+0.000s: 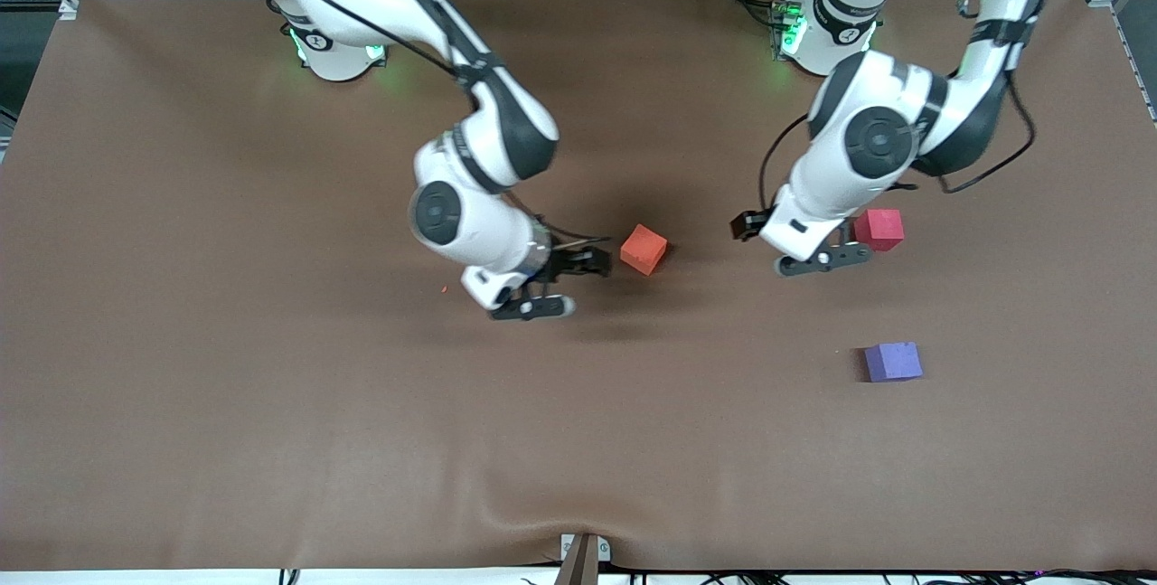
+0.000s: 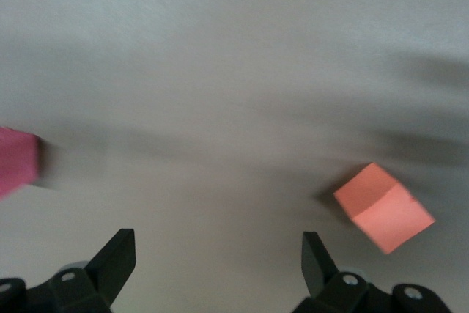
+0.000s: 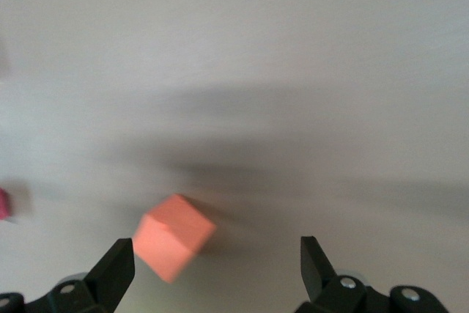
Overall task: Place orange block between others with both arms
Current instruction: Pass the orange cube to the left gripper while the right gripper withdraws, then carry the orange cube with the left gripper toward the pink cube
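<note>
We saw the orange block (image 1: pixel 644 249) loose on the table (image 1: pixel 271 404), seemingly nearer the spread right end effector (image 1: pixel 578 282); left end effector (image 1: pixel 795 246) spread, empty.

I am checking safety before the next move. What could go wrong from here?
1. The orange block lies free on the table, between the open right gripper and the open left gripper; both arms reaching for it might collide.
2. The left gripper is high above the table and could nudge the red-pink cube on its way down.

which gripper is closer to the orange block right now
Right. The right gripper is open high above the table, nearer the orange block; the left gripper, also open, is farther off, high up between the orange block and the red-pink cube.
</note>
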Tool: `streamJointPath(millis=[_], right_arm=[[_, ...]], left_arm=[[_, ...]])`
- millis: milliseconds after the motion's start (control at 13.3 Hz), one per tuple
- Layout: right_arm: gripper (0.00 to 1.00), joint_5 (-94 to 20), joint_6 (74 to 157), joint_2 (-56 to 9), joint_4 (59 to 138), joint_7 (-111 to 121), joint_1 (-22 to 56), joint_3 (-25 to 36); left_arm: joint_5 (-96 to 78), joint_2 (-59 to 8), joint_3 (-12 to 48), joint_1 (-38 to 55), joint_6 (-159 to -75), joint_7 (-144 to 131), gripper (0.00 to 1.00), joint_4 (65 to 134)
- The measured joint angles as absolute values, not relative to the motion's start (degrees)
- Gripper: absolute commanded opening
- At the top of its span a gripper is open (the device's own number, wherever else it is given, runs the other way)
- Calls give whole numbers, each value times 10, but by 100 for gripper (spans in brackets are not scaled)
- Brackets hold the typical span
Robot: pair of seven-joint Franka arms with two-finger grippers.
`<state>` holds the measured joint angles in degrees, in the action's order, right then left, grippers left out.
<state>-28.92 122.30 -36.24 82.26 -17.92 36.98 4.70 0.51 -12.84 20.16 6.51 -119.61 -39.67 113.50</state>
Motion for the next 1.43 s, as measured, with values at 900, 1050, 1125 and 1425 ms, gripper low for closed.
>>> streamJointPath(millis=[900,1050,1125,1425], right_arm=[[100,-71,866,-147,821,-105,-7,-80],[100,-48,837,-120,821,-29,-36,-82],[100,-36,833,-109,821,9,-46,-82],[100,-11,820,-72,820,87,-56,-44]], left_arm=[[104,-310,202,209,-1247,-910,100,996],[121,-326,202,217,-1247,-956,100,991],[122,-329,202,219,-1247,-970,100,992],[122,-346,202,224,-1251,-1009,100,994]])
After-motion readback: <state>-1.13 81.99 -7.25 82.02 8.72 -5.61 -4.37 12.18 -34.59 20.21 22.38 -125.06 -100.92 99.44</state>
